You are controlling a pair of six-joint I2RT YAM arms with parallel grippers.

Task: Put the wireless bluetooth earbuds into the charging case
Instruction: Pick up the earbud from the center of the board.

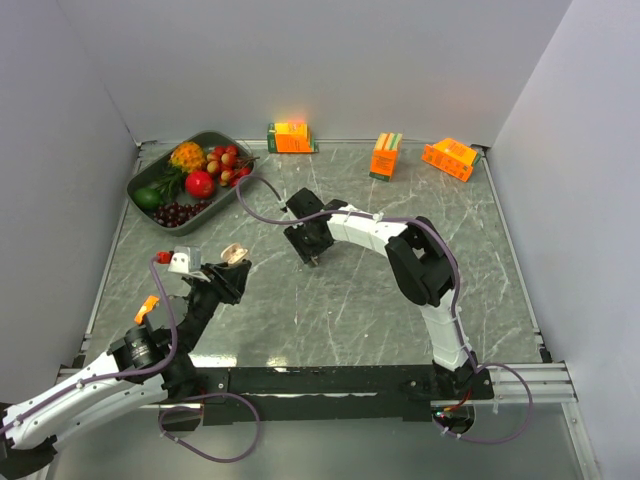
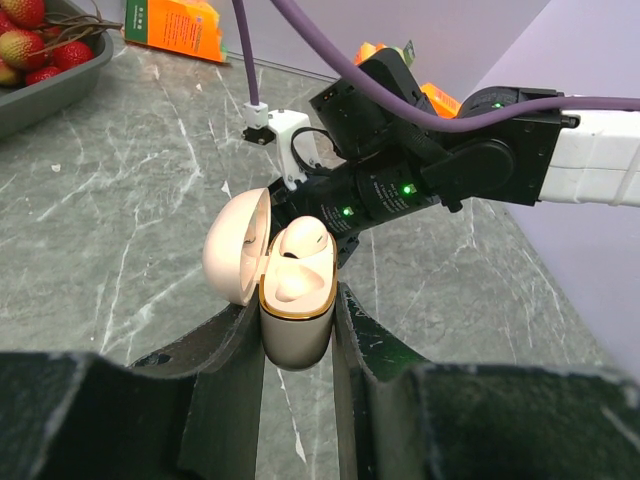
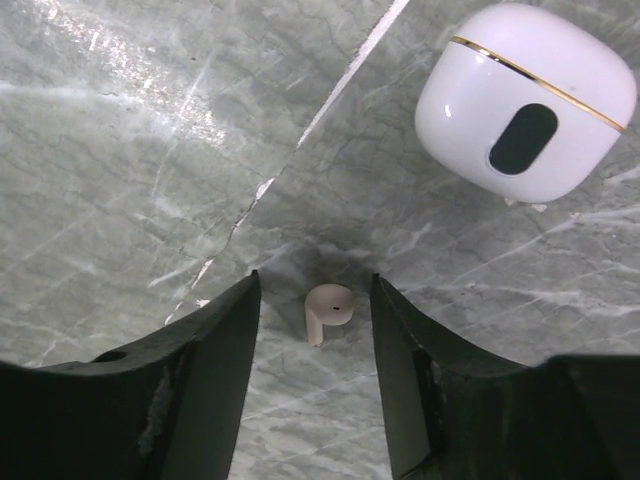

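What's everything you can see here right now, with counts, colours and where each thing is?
charging case: one, beige, lid open, held by the left gripper
earbud: one, pale, on the table between the fingers of the right gripper
white case: one, gold line, on the table near that earbud
juice cartons: three, orange, far edge
tray: one, dark, far left corner, holding mixed fruit
left gripper: one, black, shut on the charging case
right gripper: one, black, open, astride the earbud

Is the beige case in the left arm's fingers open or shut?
Open: the beige case, clamped between the left fingers, has its lid swung back, showing a pale earbud inside.
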